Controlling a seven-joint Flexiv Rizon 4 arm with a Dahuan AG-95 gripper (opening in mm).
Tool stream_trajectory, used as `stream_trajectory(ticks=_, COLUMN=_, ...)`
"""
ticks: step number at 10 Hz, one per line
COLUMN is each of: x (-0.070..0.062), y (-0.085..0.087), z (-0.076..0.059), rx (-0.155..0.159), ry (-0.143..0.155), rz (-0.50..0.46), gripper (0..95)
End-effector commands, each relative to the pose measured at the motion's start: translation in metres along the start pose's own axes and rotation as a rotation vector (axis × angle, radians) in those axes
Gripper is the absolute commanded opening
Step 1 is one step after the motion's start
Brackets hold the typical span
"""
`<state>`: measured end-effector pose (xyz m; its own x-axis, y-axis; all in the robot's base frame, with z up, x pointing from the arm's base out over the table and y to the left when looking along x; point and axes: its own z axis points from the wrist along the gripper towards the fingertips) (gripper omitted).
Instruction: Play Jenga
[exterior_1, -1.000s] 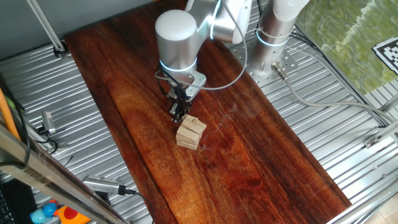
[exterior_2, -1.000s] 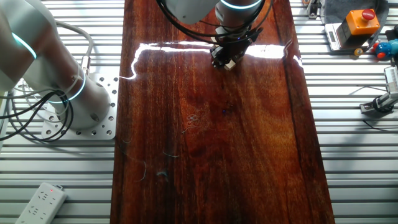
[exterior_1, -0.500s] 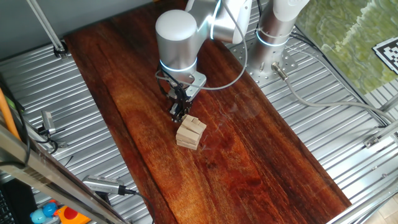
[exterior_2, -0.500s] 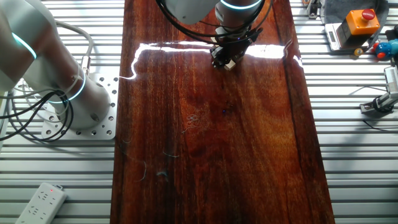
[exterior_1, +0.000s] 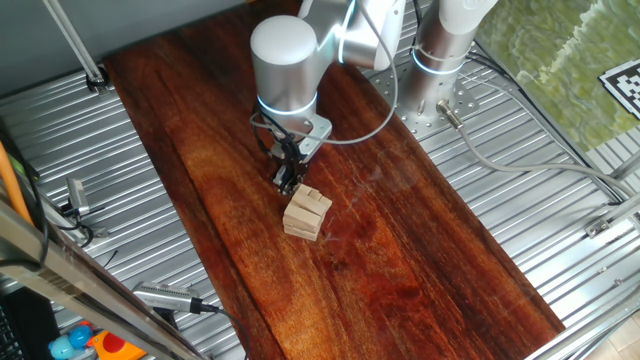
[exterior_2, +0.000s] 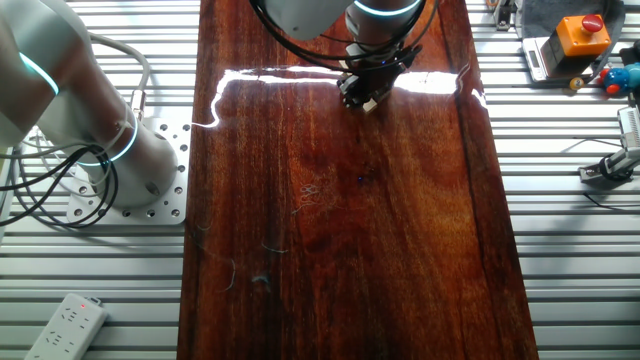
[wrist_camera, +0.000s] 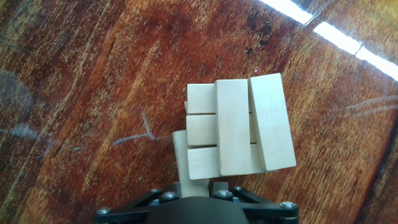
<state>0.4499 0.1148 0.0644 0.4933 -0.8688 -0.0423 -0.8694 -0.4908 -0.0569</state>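
Gripper (exterior_1: 289, 184) sits low at the near side of the Jenga stack (exterior_1: 306, 212) on the wooden table (exterior_1: 420, 250), its fingers closed on a loose block (wrist_camera: 188, 167) that juts from the stack's lower layer in the hand view.

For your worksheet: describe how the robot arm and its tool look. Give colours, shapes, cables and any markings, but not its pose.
The arm is built from smooth, rounded silver-grey cylinders, with glowing pale-blue rings at the joints. A grey cable loops from the arm down to the wrist, where a silver bracket sits. The tool is small, black and narrow, with two thin fingers. No lettering is readable.
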Motion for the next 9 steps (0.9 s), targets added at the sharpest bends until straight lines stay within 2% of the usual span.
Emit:
stream_trajectory(ticks=1, x=0.0002, y=-0.0003, z=0.0007, rx=0.003, ry=-0.002, rz=-0.003, gripper=19.0)
stream_trajectory(ticks=9, x=0.0, y=0.0002, z=0.0009, rx=0.03, ry=-0.002, rz=-0.014, gripper=19.0)
